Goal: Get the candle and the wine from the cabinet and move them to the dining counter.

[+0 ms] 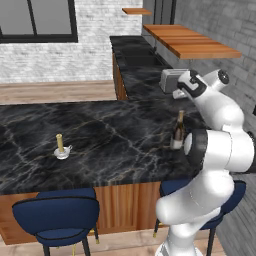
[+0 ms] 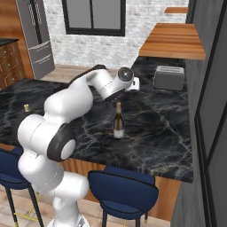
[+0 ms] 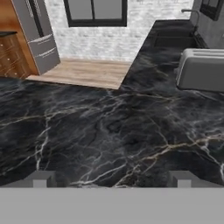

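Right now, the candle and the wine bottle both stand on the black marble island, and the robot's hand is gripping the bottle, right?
Not quite. The candle and the wine bottle do stand on the island, but the hand is open and clear of the bottle, as the right base view shows.

Arm bent at elbow, forearm reaching forward and up; gripper (image 3: 112,177) empty, jaws spread wide, both finger tips (image 3: 40,178) visible.
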{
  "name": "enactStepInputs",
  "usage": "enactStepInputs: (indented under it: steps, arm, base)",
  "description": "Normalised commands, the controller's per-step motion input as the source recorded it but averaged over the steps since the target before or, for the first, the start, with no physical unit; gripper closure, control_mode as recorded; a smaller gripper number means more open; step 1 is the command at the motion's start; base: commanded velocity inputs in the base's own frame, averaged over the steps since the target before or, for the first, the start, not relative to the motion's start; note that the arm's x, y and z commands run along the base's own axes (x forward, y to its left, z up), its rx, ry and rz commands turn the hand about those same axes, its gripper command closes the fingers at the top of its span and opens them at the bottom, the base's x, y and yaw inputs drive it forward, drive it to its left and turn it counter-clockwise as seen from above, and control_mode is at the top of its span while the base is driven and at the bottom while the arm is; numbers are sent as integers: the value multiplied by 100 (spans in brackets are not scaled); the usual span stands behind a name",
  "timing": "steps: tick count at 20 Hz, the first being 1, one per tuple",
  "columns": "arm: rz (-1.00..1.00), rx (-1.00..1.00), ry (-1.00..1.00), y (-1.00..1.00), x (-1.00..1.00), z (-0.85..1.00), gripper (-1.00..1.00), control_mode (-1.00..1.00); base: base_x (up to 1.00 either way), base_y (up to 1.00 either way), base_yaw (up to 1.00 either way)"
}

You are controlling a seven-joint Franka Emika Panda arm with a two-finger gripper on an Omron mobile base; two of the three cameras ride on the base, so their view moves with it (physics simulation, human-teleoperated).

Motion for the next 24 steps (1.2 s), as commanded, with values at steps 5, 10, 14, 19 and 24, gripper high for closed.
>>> enactStepInputs:
  steps: [5, 10, 14, 19, 24]
  arm:
    - [-6, 0, 13, 6, -98, 2, -100, -100]
    - [-9, -4, 11, 36, -99, 7, -100, -100]
    - [-7, -6, 11, 52, -81, 28, -100, -100]
    - [-7, -4, 14, 45, -65, 50, -100, -100]
    - [-6, 0, 16, 21, -77, 49, -100, -100]
  base:
    - [0, 0, 0]
    - [0, 0, 0]
    - [0, 0, 0]
    - [0, 0, 0]
    - [0, 0, 0]
